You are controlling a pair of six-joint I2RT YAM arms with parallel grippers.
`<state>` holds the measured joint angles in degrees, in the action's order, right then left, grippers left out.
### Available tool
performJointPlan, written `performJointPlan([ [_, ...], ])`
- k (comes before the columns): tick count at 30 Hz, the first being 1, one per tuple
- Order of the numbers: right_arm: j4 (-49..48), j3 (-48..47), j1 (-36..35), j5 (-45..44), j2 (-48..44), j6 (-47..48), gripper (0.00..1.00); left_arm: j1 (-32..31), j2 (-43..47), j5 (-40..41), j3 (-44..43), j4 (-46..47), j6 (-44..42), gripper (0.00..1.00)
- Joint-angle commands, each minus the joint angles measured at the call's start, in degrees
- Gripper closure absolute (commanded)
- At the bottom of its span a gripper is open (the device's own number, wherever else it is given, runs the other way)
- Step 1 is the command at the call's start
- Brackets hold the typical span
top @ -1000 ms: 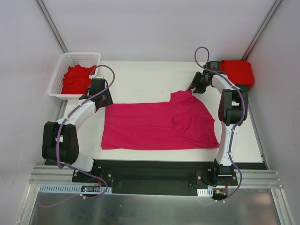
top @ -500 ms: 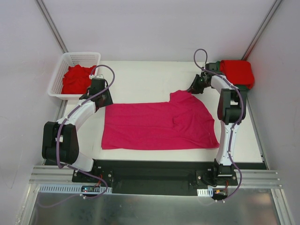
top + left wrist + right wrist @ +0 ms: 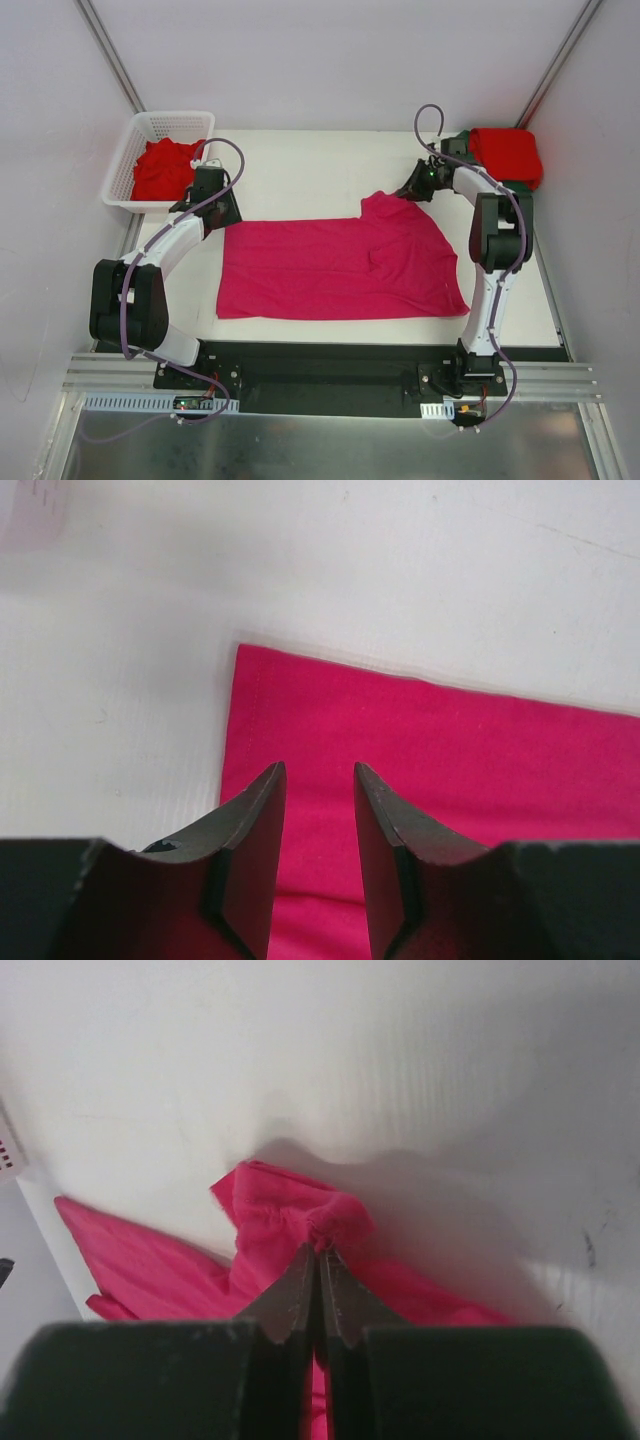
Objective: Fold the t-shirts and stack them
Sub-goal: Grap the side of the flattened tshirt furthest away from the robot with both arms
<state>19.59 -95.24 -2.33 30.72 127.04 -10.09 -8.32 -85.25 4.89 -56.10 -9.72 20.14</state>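
Little has changed over the last second: the right arm's wrist has edged slightly leftward at the far side of the shirt, while the left arm and the cloth lie as they were.

Nearest the bases, the pink shirt point(image 3: 340, 265) is spread flat on the table point(image 3: 320, 170), its near edge straight and its body only lightly wrinkled. At its far left corner the left gripper point(image 3: 318, 770) hangs with jaws parted, cloth showing between the fingers and the corner just beyond the tips. Whether they touch the fabric cannot be told. At the far right, the right gripper point(image 3: 320, 1250) is pinched tight on a small bunch of the pink sleeve, which is puckered and lifted a little.

Farther back, a red shirt point(image 3: 162, 170) sits crumpled in the basket point(image 3: 165, 125) on the left. A folded red shirt point(image 3: 510, 155) rests at the far right corner.

The step in hand looks like drawing the bunched sleeve leftward to arrange it, with only one side gripped. Next, the right gripper probably needs to bring the sleeve a little further left and let go, without skewing the cloth.
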Motion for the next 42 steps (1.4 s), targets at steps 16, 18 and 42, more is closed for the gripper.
performJointPlan([
  [16, 7.73, 18.58, -9.26, 3.39, -25.43, 7.8, 0.74, -0.47, 2.28, -1.98, 0.11, 1.02, 1.3, 0.69],
  [18, 10.72, 20.0, -9.89, 1.98, -27.98, 9.11, 0.61, -0.47, 2.2, -2.16, -0.06, 1.01, 1.39, 0.69],
  [42, 12.14, 22.46, -21.13, -21.39, -30.27, 18.0, 0.45, -0.47, 1.76, -2.6, 0.2, 1.28, 2.01, 0.7],
])
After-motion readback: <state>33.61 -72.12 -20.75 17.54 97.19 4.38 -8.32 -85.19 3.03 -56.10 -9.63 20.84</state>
